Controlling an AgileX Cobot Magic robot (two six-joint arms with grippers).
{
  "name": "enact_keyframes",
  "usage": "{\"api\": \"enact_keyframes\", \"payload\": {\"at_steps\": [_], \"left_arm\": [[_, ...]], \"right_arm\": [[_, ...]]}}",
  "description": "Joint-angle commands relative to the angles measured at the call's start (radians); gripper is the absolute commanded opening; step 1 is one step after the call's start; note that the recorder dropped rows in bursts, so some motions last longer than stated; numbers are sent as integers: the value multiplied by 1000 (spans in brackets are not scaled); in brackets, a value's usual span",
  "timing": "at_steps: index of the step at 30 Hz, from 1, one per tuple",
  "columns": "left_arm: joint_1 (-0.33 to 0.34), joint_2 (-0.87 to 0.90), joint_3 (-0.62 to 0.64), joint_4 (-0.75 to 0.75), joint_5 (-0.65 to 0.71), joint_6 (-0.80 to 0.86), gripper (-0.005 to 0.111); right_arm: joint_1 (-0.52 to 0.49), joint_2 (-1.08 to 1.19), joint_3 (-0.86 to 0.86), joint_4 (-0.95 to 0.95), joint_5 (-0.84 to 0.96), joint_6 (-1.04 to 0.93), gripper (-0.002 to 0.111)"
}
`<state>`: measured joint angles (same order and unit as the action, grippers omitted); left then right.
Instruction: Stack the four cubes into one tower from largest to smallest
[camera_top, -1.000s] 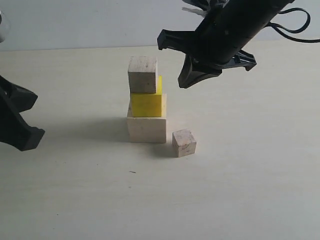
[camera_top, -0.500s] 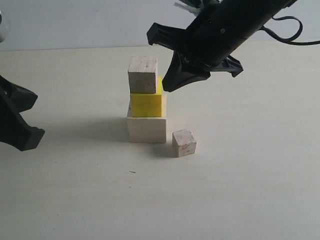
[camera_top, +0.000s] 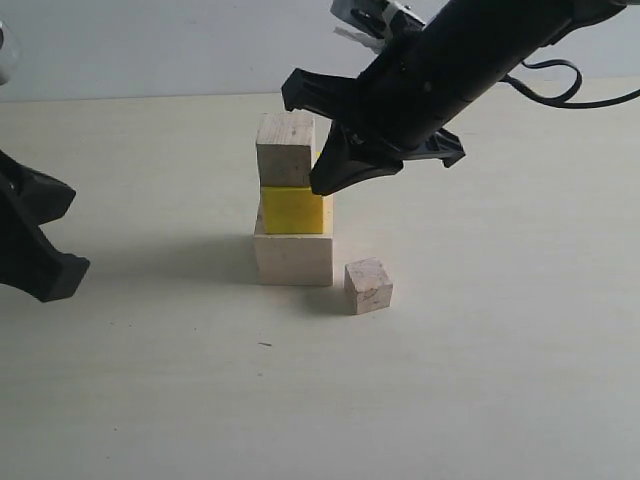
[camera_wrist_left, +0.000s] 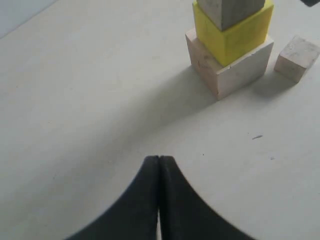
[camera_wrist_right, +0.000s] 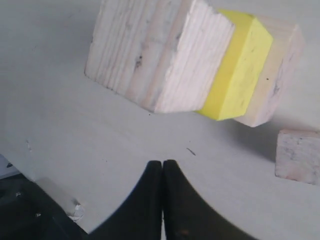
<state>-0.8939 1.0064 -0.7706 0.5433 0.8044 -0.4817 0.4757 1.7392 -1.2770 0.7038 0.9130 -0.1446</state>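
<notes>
While three cubes stand stacked near the middle of the table (camera_top: 480, 380), the tower is incomplete. The large pale cube (camera_top: 293, 258) forms the base, the yellow cube (camera_top: 292, 210) sits on it, and the medium pale cube (camera_top: 285, 148) rests on top. The small pale cube (camera_top: 368, 285) lies on the table just beside the base's front right corner, not touching it. The right gripper (camera_top: 322, 185), jaws pressed together and empty, hangs close beside the stack's right side at top-cube height; contact cannot be determined. The left gripper (camera_wrist_left: 159, 160), likewise closed and empty, sits well apart at the left.
</notes>
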Motion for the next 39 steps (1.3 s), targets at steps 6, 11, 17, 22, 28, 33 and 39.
{"api": "enact_keyframes", "payload": {"at_steps": [6,11,17,22,28,33,39], "left_arm": [[-2,-7,5,3,-11,3,0],[-2,-7,5,3,-11,3,0],[-2,-7,5,3,-13,3,0],[-2,-7,5,3,-15,3,0],[-2,-5,5,3,-17,3,0],[-2,-5,5,3,-17,3,0],[-2,-5,7,5,-19,3,0]], "right_arm": [[1,26,3,51,-34,-66,0],[1,36,3,53,-50,-72,0],[1,55,3,53,-61,-74,0],[1,57,3,53,-89,-82,0],[1,57,3,53,-103,-82,0],[1,57,3,53,-108,-82,0],[1,57,3,45,-106,-82,0]]}}
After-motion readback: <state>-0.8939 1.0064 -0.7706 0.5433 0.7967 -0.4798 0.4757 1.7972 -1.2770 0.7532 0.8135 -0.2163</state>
